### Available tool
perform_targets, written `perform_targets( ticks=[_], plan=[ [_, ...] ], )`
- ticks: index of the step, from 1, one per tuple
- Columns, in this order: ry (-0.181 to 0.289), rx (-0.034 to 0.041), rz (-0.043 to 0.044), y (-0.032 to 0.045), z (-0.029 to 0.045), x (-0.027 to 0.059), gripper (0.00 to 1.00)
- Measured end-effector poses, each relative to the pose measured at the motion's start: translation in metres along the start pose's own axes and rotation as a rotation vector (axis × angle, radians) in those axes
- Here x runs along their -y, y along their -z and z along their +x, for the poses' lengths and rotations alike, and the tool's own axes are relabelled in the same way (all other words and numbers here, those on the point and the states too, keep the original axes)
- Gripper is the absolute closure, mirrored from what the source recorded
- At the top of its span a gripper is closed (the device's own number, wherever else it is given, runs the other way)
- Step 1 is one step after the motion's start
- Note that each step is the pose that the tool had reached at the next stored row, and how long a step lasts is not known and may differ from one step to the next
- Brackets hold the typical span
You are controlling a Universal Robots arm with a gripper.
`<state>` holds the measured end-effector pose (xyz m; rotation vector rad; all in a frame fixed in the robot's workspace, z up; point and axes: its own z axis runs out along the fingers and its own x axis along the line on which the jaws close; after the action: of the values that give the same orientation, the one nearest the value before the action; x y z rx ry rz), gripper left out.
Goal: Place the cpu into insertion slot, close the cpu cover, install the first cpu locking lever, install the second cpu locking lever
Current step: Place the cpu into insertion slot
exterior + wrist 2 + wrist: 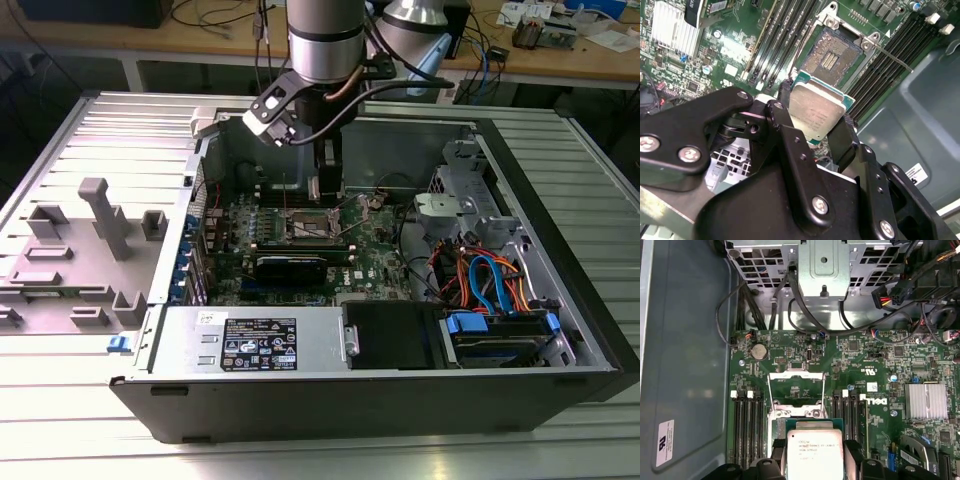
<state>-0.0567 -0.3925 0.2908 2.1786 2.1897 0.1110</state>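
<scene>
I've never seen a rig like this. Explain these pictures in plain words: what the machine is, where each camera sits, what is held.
The machine is a robot arm reaching down into an open computer case lying on a ribbed metal table. The exterior view sees the whole scene from off the arm; both wrist views come from cameras riding on the arm, looking at the green motherboard. At the arm's end is the tool, whose black fingers are shut on the cpu, a small silver-topped chip. It hangs above the board near the open socket, not yet in it. The cpu cover stands raised. A grey plastic fixture sits at the exterior view's left.
</scene>
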Motion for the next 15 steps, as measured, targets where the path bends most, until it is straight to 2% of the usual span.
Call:
perform_targets(
  ticks=[5,15],
  plan=[
    [0.005,-0.0005,0.0001,-0.0021,0.0014,0.0018,0.45],
    [0.010,-0.0012,0.0002,-0.0119,0.0017,0.0062,0.45]
  ],
)
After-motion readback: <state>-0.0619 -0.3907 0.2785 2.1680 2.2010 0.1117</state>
